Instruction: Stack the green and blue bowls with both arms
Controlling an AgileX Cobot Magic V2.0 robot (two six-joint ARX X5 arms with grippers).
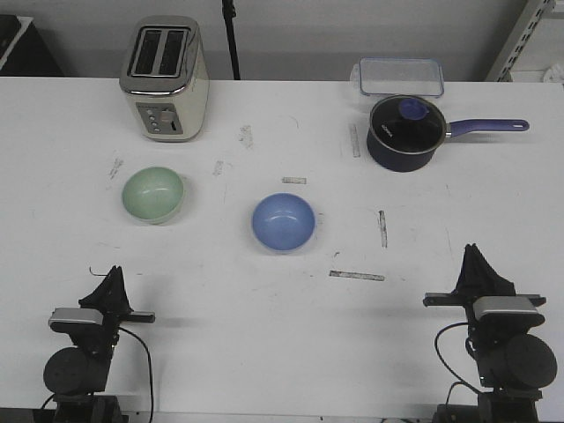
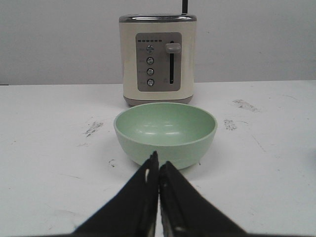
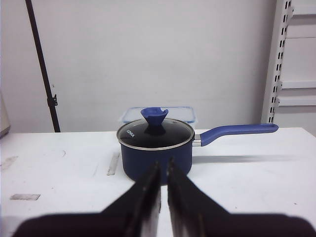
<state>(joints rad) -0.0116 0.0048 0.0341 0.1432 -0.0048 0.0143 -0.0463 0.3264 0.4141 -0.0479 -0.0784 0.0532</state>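
My two arms sit low at the near edge of the white table (image 1: 264, 352), one on each side. My left pincer (image 2: 158, 170) is clenched, its two black fingers pressed together with nothing between them. My right pincer (image 3: 163, 170) looks nearly clenched too, with only a thin crack between its fingers and nothing in it.

The green bowl (image 1: 152, 194) is round, smooth and shiny. It sits on the left part of the table, straight ahead of my left pincer. The blue bowl (image 1: 283, 221) is the same shape and just as shiny, near the middle of the table and well apart from the green one. Both stand upright.

Behind the green bowl stands a cream toaster (image 1: 165, 77) with a silver top. Far right is a dark blue pot (image 1: 404, 132) with a glass lid and a long handle, and a clear plastic box (image 1: 400, 76) behind it.

My left wrist camera shows the toaster's buttons and lever (the front camera shows them tiny). My right wrist camera sees the pot but neither bowl. Only the front camera shows both bowls together.
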